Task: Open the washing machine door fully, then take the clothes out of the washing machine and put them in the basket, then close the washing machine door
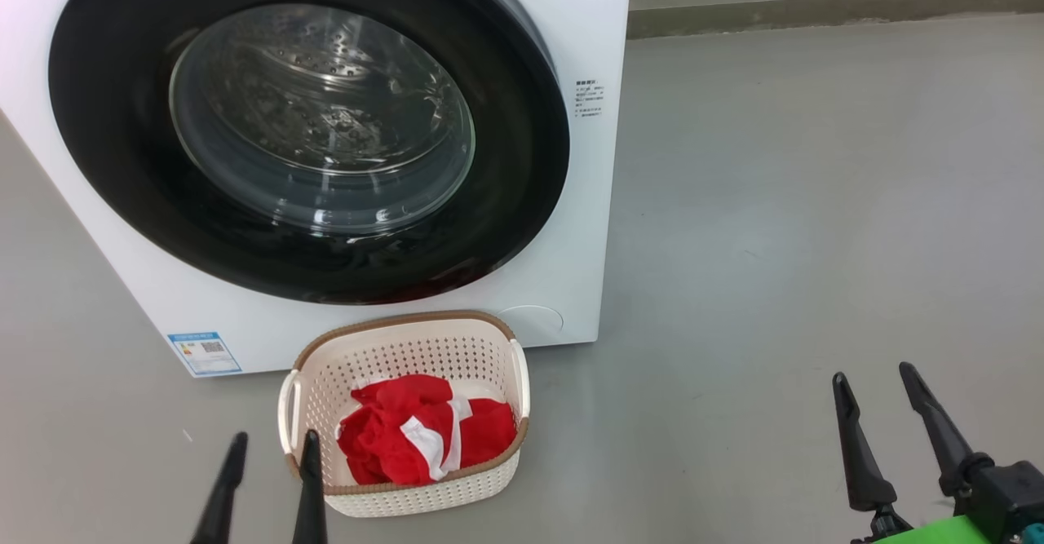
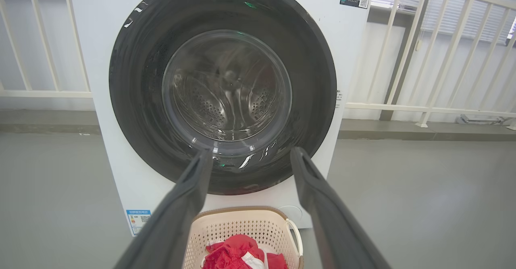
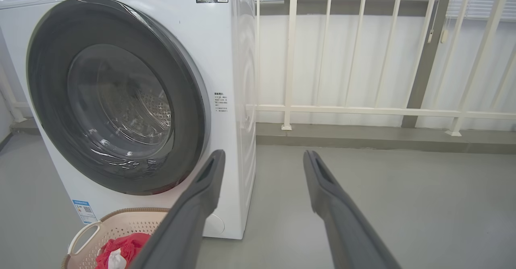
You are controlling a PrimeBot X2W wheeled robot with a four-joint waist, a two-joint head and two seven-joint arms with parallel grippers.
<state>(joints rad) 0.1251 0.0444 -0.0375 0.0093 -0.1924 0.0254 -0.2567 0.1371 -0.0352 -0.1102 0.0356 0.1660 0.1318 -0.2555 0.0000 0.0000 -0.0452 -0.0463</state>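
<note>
A smooth grey floor is seen, faintly glossy. The white washing machine is set directly on it, base flat, and a small blue label is carried at the lower left corner of its front. The cream perforated basket, edged with a brown woven-look rim, is placed on the floor just in front of the machine, near the middle of that front. A raised grey kerb is laid along the floor's far edge, beside the machine.

The washing machine door sits closed at ten o'clock; the clothes lie in the basket at seven; the right gripper gapes empty.
</note>
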